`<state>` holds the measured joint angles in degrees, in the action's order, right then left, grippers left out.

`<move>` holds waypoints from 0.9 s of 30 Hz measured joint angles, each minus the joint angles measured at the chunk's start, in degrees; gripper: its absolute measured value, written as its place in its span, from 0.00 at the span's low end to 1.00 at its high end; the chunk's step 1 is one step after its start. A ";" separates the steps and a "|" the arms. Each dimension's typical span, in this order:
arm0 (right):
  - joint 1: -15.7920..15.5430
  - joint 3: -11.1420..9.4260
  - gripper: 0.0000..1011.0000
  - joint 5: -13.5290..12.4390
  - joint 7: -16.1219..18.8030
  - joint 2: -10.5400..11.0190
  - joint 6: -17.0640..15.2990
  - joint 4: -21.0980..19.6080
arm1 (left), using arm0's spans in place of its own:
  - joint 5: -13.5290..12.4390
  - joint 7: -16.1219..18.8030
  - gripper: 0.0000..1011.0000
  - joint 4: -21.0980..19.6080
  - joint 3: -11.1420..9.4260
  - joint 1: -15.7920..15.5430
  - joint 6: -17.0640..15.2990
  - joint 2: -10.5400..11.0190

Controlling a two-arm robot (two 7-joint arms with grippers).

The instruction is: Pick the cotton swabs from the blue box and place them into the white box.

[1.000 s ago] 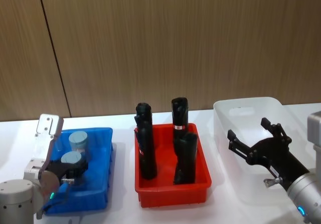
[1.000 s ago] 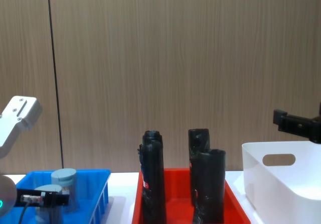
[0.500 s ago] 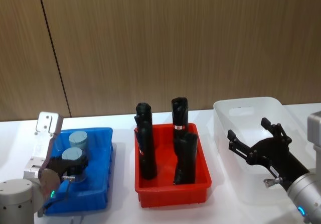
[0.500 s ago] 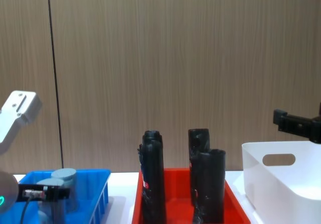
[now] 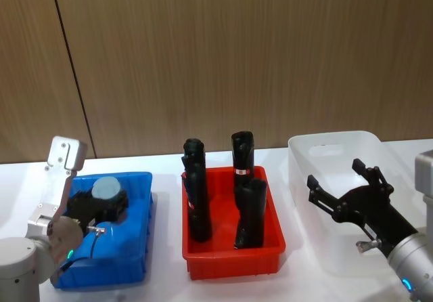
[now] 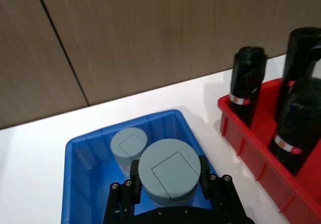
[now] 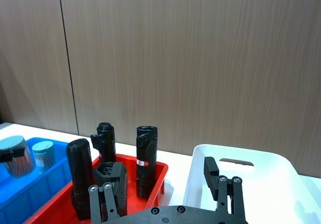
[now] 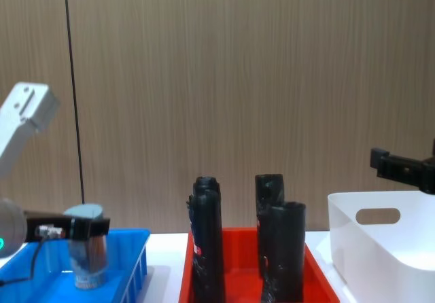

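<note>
My left gripper (image 5: 101, 205) is shut on one jar of cotton swabs (image 5: 106, 188) with a grey-blue lid. It holds the jar upright just above the blue box's floor. In the chest view the held jar (image 8: 88, 247) hangs with its base below the blue box's (image 8: 132, 276) rim. In the left wrist view the fingers clamp the held jar (image 6: 169, 170), and a second jar (image 6: 129, 142) stands in the blue box (image 6: 75, 148) behind it. My right gripper (image 5: 346, 192) is open, hovering at the near side of the white box (image 5: 331, 143).
A red bin (image 5: 233, 256) with four upright black rolls (image 5: 196, 197) stands between the blue box and the white box. A wooden wall rises close behind the white table (image 5: 169, 288).
My left gripper has risen and shifted slightly right, lifting the jar clear of the blue box floor. The right arm has not moved.
</note>
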<state>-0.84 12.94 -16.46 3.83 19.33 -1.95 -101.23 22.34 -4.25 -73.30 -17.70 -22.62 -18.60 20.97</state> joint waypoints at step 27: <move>0.00 0.00 0.99 0.00 0.00 0.00 0.00 0.00 | 2.54 -18.54 0.66 -15.05 1.71 4.33 2.50 5.87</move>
<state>-0.84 12.94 -16.46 3.83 19.33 -1.95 -101.23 24.87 -22.80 -88.35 -16.00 -18.29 -16.10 26.84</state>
